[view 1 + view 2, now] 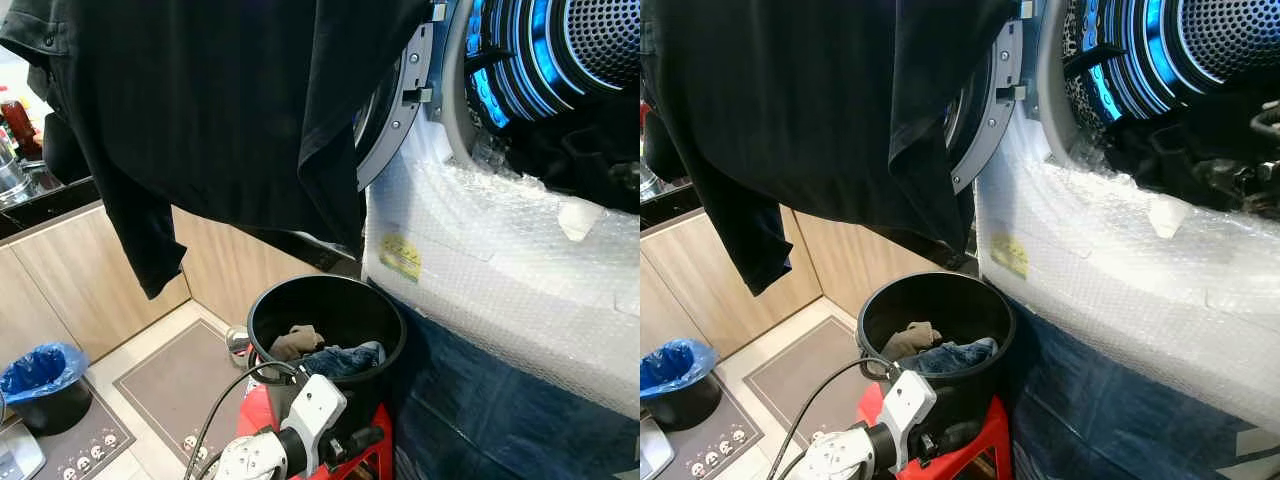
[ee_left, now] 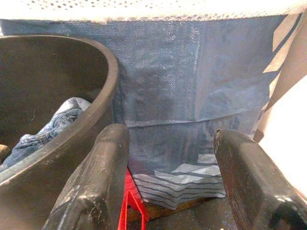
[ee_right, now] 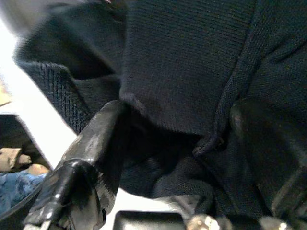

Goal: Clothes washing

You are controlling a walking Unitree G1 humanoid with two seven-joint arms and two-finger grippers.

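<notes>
From the right wrist camera I saw my right hand [image 3: 168,158] buried in a dark knit garment [image 3: 192,72]; one finger [image 3: 91,158] stood out against the bright background, while the other was a dim shape lost in the cloth, so I could not tell whether the fingers were pinching the fabric or merely lying apart within its folds. In the head views the same black garment [image 1: 220,110] hung across the top of the scene, draped in front of the washing machine door [image 1: 400,100] and covering most of it; its upper edge was cut off by the frame, and I could not make out where the hand met it.

My left hand [image 2: 172,187] sat low, fingers [image 2: 96,182] apart with nothing between them, just beside the outer wall of the black bucket [image 2: 57,96]. The bucket [image 1: 325,320] stood on a red stool [image 1: 265,420], directly below the hanging garment. Inside lay blue jeans [image 1: 345,360] and a tan piece of cloth [image 1: 295,342], both partly hidden by the rim.

To the right, the machine's drum [image 1: 560,50] glowed blue, with dark laundry inside that was hard to distinguish. Bubble wrap [image 1: 500,260] covered the machine's front, with blue sheeting [image 1: 480,400] below it. Far left, a small dark bin with a blue liner [image 1: 40,375] stood on the floor near the counter [image 1: 50,205].
</notes>
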